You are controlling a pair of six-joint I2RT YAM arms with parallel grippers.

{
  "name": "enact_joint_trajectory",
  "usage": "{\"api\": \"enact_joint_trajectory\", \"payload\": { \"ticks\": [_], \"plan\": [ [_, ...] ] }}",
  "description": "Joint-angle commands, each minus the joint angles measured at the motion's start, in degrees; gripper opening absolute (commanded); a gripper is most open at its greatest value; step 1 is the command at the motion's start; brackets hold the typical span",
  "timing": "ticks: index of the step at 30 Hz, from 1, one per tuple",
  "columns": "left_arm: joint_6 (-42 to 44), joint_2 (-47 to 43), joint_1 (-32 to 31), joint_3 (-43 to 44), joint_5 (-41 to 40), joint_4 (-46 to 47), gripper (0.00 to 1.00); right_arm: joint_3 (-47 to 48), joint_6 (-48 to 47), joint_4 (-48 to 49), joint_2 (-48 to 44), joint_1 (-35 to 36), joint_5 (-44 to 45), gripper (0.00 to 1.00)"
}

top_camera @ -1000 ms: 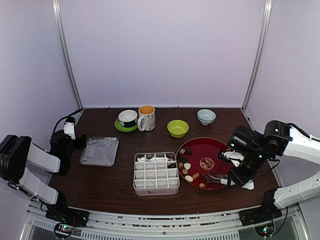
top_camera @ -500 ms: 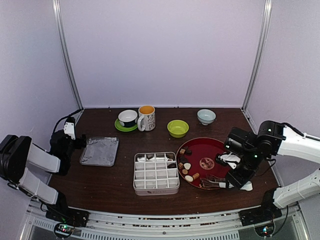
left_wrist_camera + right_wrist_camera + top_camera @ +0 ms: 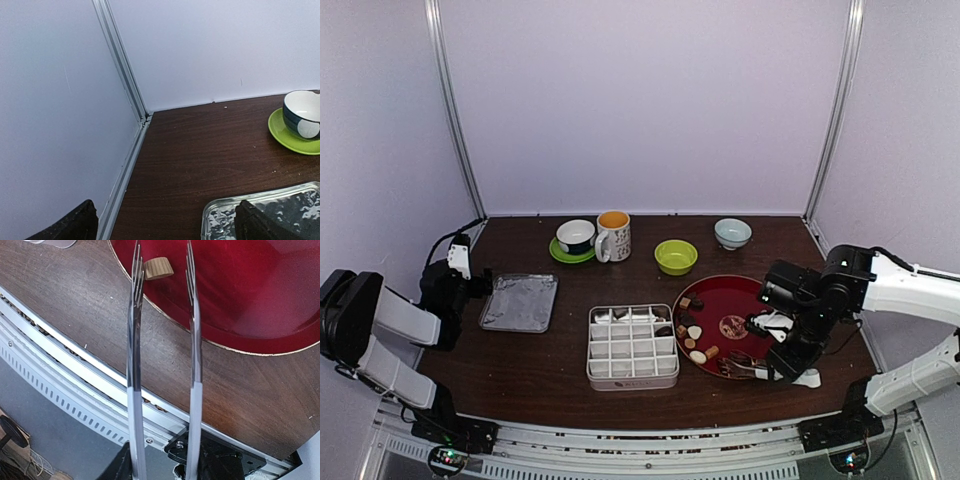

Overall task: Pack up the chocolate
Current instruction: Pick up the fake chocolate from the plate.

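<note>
Nearest the bases, the right gripper [image 3: 786, 364] is partly closed on the handle of the metal tongs [image 3: 134, 365]. The tong arms stand apart with nothing between their forked tips. Over the last second this arm has barely moved, staying on the red plate's [image 3: 745, 295] near-right side, and the tips reach the near rim. A tan chocolate [image 3: 157, 268] lies just beyond the left tip, which looks like lining up for a pick, not a pick made.

The rest of the chocolate [image 3: 692, 335] lies where it did, along the plate's arc from 10 to 7 o'clock. A few pieces already sit in the far-right cells of the divided box [image 3: 632, 372], so most packing remains.

Farther back at 9 o'clock, the left gripper [image 3: 165, 229] hasn't moved — spread wide and empty beside the foil tray [image 3: 520, 302].
</note>
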Motion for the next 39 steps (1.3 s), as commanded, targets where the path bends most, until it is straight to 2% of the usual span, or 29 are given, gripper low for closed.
{"api": "enact_joint_trajectory", "payload": {
  "ticks": [1, 11, 39],
  "plan": [
    [-0.7, 0.2, 0.6, 1.1, -0.6, 2.1, 0.98, 0.1, -0.8, 0.0, 1.0, -0.2, 1.5, 0.39],
    [-0.7, 0.2, 0.6, 1.2, -0.6, 2.1, 0.98, 1.6, -0.8, 0.2, 0.5, -0.2, 2.2, 0.30],
    [-0.7, 0.2, 0.6, 1.1, -0.6, 2.1, 0.98, 9.1, -0.5, 6.4, -1.6, -0.1, 1.1, 0.26]
  ]
}}
